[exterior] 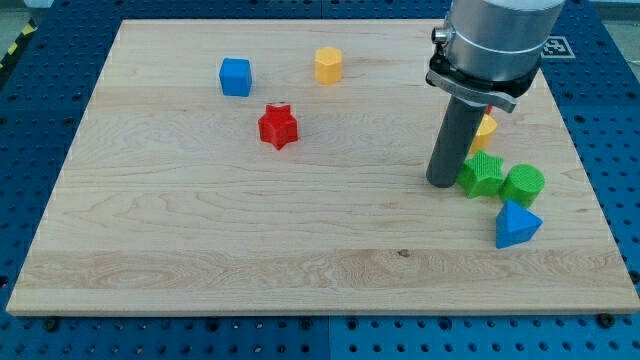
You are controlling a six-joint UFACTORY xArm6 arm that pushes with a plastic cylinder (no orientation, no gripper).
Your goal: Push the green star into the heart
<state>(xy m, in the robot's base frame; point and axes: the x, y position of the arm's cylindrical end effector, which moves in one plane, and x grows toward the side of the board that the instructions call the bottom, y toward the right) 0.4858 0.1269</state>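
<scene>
The green star [482, 175] lies at the board's right side. My tip [441, 183] rests on the board touching the star's left edge. A yellow block [485, 130], probably the heart, sits just above the star and is partly hidden behind the rod. A green cylinder [523, 185] touches the star on its right.
A blue triangular block [516, 224] lies just below the green cylinder. A red star [279, 126], a blue cube [236, 76] and a yellow hexagonal block [328, 64] stand in the upper left half. The board's right edge [590, 190] is close to the green blocks.
</scene>
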